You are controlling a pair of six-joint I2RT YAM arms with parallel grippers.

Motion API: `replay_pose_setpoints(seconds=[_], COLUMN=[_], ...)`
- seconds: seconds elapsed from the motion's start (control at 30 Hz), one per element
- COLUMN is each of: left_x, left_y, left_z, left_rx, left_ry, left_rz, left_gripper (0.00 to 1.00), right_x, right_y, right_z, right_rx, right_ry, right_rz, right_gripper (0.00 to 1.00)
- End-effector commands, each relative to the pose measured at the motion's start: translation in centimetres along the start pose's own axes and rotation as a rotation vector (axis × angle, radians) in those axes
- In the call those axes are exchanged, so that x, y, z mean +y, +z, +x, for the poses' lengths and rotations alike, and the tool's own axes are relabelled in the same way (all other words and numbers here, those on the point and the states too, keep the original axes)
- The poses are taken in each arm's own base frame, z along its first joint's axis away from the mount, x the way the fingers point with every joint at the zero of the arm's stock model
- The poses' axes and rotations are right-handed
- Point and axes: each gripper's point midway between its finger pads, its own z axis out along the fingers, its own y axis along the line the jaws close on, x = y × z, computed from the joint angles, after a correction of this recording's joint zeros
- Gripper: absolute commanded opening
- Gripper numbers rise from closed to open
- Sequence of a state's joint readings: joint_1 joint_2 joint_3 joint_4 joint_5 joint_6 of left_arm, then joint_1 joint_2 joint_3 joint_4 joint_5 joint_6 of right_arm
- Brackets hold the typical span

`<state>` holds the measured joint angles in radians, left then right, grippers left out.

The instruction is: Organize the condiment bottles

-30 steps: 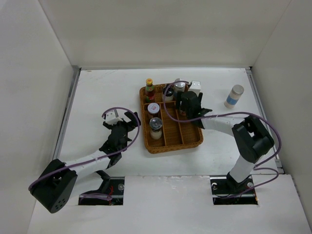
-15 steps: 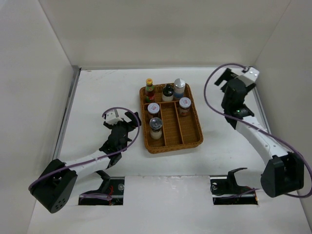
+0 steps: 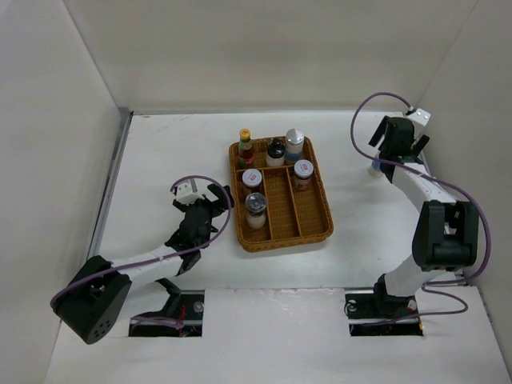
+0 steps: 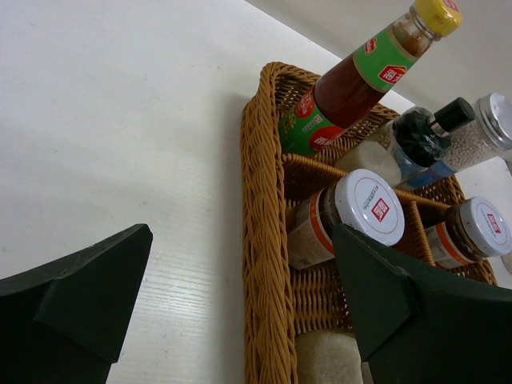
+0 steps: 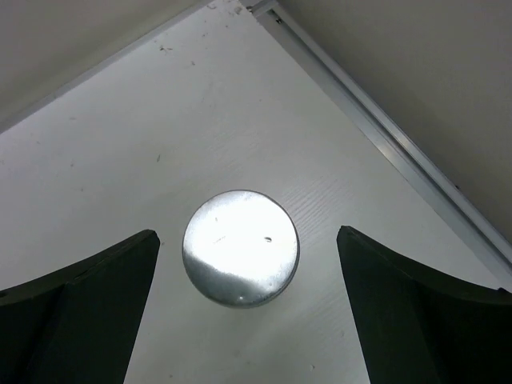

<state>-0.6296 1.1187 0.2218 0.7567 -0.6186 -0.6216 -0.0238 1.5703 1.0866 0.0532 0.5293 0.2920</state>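
Top view: the right end effector point(image 3: 394, 150) has left the tray point(image 3: 324, 228), where it was a second ago, and swung out to the far right of the desk point(image 3: 160, 144). It now hangs over the last loose bottle point(image 3: 374, 167), which peeks out just left of and below it. Six bottles already stand in the tray: sauce bottle point(image 3: 245, 145), dark bottle point(image 3: 275, 150) and shaker point(image 3: 294, 142) in the back row, and three jars in front of them. The left end effector point(image 3: 214, 200) hasn't moved, parked just left of the tray.

Left wrist: fingers point(image 4: 80, 296) apart, nothing between them. The tray edge and the nearest jar point(image 4: 364, 210) lie ahead, towards the right finger.

Right wrist: fingers point(image 5: 88, 292) apart, with the bottle's round cap centred between and below them, upright on bare desk. No contact visible.

Likely meaning: the previous bottle is placed, the final pick is lined up, and a descent and close come next.
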Motion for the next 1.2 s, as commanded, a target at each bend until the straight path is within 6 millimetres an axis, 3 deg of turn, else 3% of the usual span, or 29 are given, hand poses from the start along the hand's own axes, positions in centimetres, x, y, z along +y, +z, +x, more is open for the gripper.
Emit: replay_pose_setpoints(seconds=[0.0, 0.1, 0.17, 0.23, 0.3, 0.4, 0.5, 0.57, 0.77, 0.9, 1.03, 1.17], left_x=[-1.5, -1.6, -1.5, -1.4, -1.4, -1.0, -0.6, -0.6, 0.4, 1.1, 2.0, 3.1], left_y=[0.1, 0.1, 0.1, 0.3, 0.2, 0.3, 0.4, 0.3, 0.1, 0.6, 0.9, 1.2], left_z=[-0.8, -1.0, -0.9, -0.8, -1.0, -1.2, -1.3, -1.4, -2.2, -2.2, -3.2, -2.9], left_rx=[-0.025, -0.028, -0.026, -0.023, -0.027, -0.039, -0.041, -0.048, -0.076, -0.080, -0.110, -0.101], left_ry=[-0.049, -0.051, -0.050, -0.046, -0.048, -0.048, -0.045, -0.051, -0.057, -0.042, -0.045, -0.028], left_rz=[0.047, 0.049, 0.046, 0.040, 0.043, 0.027, 0.015, 0.014, -0.016, -0.053, -0.088, -0.120], left_gripper=[1.00, 1.00, 1.00, 1.00, 1.00, 1.00, 1.00, 1.00, 1.00, 1.00, 1.00, 1.00], right_x=[1.1, 1.7, 2.6, 3.3, 3.0, 3.1, 4.2, 5.2, 7.8, 8.7, 10.4, 11.5], right_y=[1.0, 2.4, 3.1, 3.6, 3.4, -0.3, -5.5, -9.2, -19.2, -24.2, -27.3, -28.6], right_z=[-2.0, -1.1, -0.4, 0.5, 0.3, -2.1, -4.5, -4.5, -0.1, 1.1, 3.8, 7.3], right_rx=[-0.021, -0.002, 0.019, 0.047, 0.037, -0.070, -0.164, -0.191, -0.169, -0.171, -0.120, -0.063], right_ry=[0.039, 0.052, 0.057, 0.052, 0.053, 0.074, 0.097, 0.102, 0.044, 0.020, -0.031, -0.095], right_rz=[-0.058, -0.077, -0.104, -0.124, -0.108, -0.098, -0.140, -0.198, -0.429, -0.544, -0.666, -0.736], right_gripper=[1.00, 1.00, 0.93, 0.80, 0.60, 0.46, 0.45, 0.45, 0.45, 0.45, 0.46, 0.46])
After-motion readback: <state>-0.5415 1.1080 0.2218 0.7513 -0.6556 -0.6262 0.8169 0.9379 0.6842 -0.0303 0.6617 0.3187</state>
